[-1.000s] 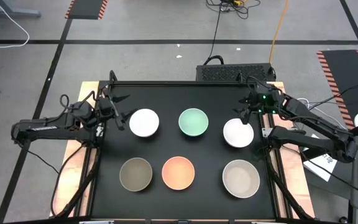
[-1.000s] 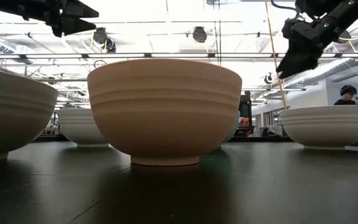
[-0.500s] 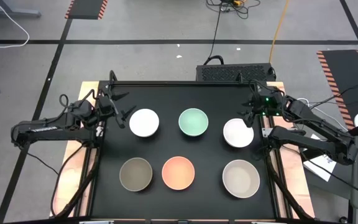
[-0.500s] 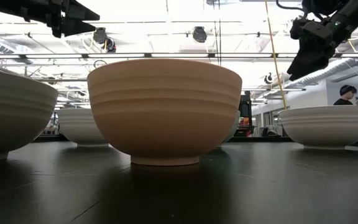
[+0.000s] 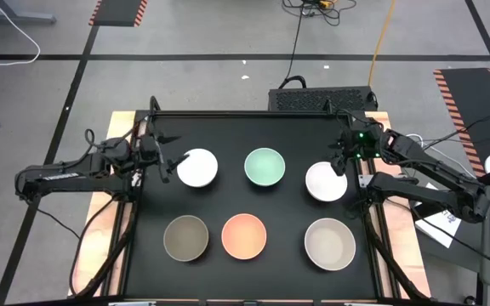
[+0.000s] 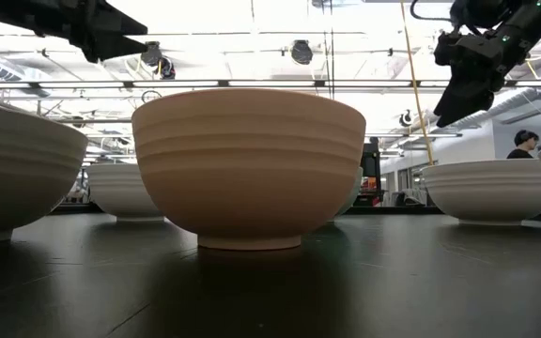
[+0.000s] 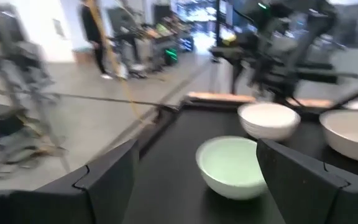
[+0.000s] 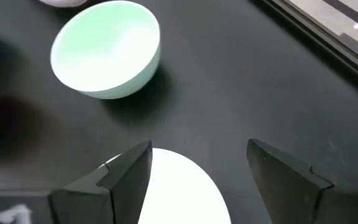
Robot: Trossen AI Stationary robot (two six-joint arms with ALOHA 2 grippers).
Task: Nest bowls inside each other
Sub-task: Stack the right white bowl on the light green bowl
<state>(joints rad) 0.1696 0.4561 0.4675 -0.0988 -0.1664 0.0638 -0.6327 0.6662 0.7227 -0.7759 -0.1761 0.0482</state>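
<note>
High view: six bowls point(image 5: 244, 235), separate on bench point(image 5: 253, 200), seemingly rigid, smooth, breakable—grip by rim; right gripper point(image 5: 340, 161) and left gripper point(image 5: 172, 162) fingers apart.

6 bowls on the table point(image 5: 253, 127), none nested: 2 white (white bowl 1 point(image 5: 197, 167), white bowl 2 point(image 5: 326, 181)), 1 mint green bowl point(image 5: 264, 166), 1 olive-grey bowl point(image 5: 185, 237), 1 peach-orange bowl point(image 5: 244, 236), 1 beige bowl point(image 5: 329, 243). 2 arms, 1 pincer each: left pincer point(image 5: 170, 151), right pincer point(image 5: 339, 159).
</note>
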